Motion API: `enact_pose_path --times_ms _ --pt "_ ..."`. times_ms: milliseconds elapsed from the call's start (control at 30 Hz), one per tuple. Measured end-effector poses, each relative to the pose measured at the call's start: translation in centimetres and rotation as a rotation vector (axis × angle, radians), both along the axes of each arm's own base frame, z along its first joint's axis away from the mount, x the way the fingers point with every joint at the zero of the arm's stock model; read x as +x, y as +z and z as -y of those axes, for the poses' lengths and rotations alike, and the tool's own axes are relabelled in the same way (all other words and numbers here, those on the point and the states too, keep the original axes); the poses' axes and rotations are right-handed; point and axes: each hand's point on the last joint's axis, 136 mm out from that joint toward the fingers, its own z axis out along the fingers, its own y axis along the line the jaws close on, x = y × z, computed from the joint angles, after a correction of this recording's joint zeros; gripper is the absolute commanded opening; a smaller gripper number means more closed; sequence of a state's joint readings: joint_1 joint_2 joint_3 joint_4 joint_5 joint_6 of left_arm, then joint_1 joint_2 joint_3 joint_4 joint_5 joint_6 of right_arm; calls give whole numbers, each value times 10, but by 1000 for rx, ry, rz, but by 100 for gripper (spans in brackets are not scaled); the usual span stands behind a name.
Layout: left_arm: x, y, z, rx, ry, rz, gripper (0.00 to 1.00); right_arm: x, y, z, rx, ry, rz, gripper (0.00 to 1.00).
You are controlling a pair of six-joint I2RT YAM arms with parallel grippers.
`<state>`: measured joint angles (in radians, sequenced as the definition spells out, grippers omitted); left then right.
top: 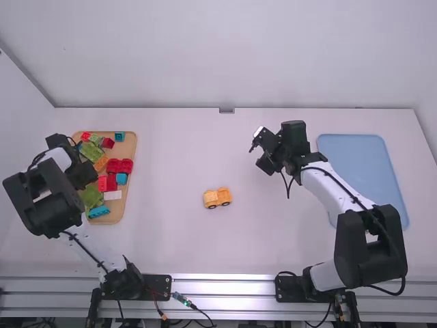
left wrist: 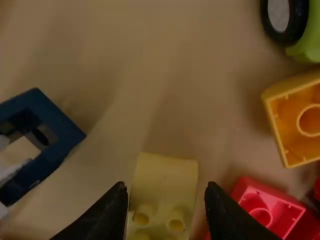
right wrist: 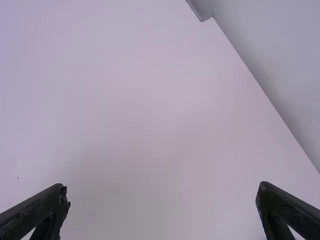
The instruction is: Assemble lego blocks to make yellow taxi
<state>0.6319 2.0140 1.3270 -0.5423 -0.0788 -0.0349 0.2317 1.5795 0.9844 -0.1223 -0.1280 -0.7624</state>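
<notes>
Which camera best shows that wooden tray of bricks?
The high view: it takes in most of the wooden tray, though the left arm covers part. The left wrist view gives a close-up of some tray surface around a yellow block. The right wrist view looks at the white table.

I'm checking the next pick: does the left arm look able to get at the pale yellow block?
Probably yes: its open pincer faces the pale yellow block unobstructed, though a red block lies close by.

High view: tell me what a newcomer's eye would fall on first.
Probably the small yellow-orange toy car, near the middle of the white table. Next, the bright blocks on the wooden tray at the left, under the left pincer.
</notes>
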Motion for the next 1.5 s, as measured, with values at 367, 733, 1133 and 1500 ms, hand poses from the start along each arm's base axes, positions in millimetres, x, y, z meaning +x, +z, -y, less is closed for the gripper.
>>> enact_pose_path --times_ms 367,733,1133,1500 --pt "0 -11 0 20 -35 13 58 1 1 0 1 0 7 99" --pt "0 -12 3 17 -73 12 44 4 7 -12 9 26 43 99" --pt "7 -11 -2 39 -85 41 30 5 7 -12 7 27 44 99" --pt "26 -5 -11 80 -65 138 38 4 6 -12 7 27 39 99"
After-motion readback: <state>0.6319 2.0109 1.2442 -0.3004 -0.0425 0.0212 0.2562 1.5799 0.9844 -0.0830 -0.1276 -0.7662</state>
